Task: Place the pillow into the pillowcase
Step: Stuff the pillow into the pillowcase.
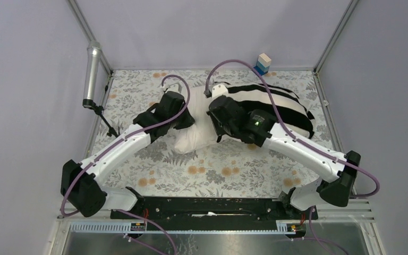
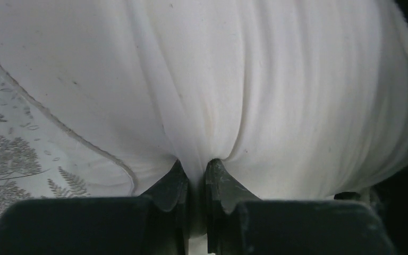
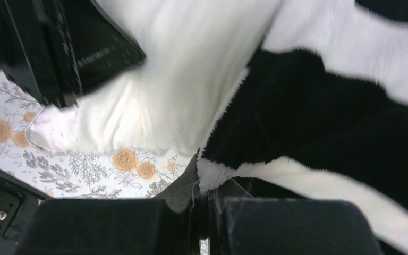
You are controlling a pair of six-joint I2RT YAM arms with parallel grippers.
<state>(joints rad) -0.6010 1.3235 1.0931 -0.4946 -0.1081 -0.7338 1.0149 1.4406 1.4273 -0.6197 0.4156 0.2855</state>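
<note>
- Cream cotton, smooth and faintly creased, fills the left wrist view. The left claw (image 2: 196,166) is closed on a pinched fold of the pillow (image 2: 276,79), and soft pleats fan away from its tips.
- Just left of that claw, the pillow's piped seam curves over the floral table covering (image 2: 10,159), a flat printed cloth.
- Seen from above, a plump, puffy corner of the pillow lies outside the sleeve, between the two claws. The part beyond the right claw disappears under the stripes.
- The right claw (image 3: 204,187) is shut. Its tips nip what looks like the fluffy hem of the pillowcase (image 3: 319,122), just where the cream fabric meets it.
- Ahead and to the right of this claw, the pillowcase is a limp, fleecy sleeve in wide black and white bands, bulging over what it covers.
- As I judge it, the job is partway done. The mouth sits over one end of the pillow, but the bare end has yet to be fed in and the sleeve drawn over it.
</note>
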